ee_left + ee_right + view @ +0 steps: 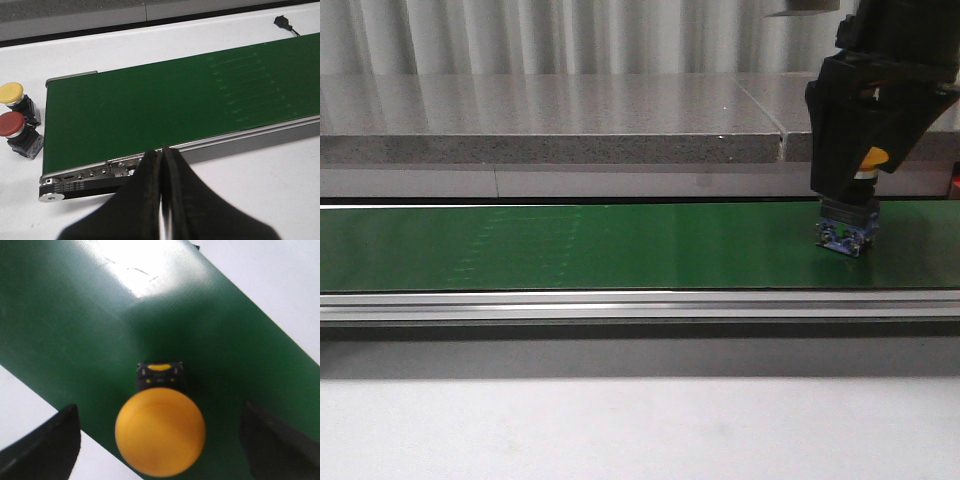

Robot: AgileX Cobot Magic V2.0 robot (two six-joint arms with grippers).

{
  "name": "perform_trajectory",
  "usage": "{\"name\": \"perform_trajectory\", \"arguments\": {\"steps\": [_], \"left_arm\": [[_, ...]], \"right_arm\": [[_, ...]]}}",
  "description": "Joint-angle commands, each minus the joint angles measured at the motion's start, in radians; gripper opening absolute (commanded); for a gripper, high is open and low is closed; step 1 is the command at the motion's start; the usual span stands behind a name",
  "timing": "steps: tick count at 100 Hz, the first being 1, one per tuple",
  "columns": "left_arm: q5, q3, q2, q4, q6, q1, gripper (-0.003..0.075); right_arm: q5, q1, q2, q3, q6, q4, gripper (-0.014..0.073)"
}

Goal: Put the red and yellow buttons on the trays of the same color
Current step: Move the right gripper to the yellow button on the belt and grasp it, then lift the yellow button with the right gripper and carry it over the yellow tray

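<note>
A green belt (570, 245) was seen running left to right across the front view, with a metal rail (620, 305) along its near edge and a grey stone ledge (550, 125) behind it.

The right gripper (850, 215) was positioned low over the right end of the belt. A yellow button (872, 157) was visible between its black fingers, cap up, with its blue-black base (847, 236) at or just above the belt; contact could not be confirmed. In the right wrist view the yellow button (160, 431) was centred between the two fingers (45, 445), which were spread well apart with clear gaps on both sides of the cap. The right gripper (160, 440) was therefore recorded as apart, nothing clamped.

The left gripper (162, 200) was seen only in the left wrist view, fingers pressed together with nothing between them. It was held over the white table (250, 200), near the end roller (52, 195) of the belt.

Two more buttons were noted on the white table just off that belt end: a second yellow button (11, 93) and a red button (12, 124), side by side and touching or nearly so, both upright on dark bases.
</note>
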Motion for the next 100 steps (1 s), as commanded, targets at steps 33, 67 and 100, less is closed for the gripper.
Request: {"name": "perform_trajectory", "arguments": {"steps": [33,67,100], "left_arm": [[-0.071,-0.026,0.002,-0.015,-0.001,-0.007,-0.0020],[-0.071,-0.026,0.002,-0.015,-0.001,-0.007,-0.0020],[-0.071,-0.026,0.002,-0.015,-0.001,-0.007,-0.0020]], "right_arm": [[-0.002,0.001,-0.034,-0.035,-0.013,0.007,0.0171],[0.001,-0.009,-0.064,-0.034,0.127,0.007,0.0120],[-0.028,-0.087,-0.213,0.051,0.235,0.006,0.0120]]}}
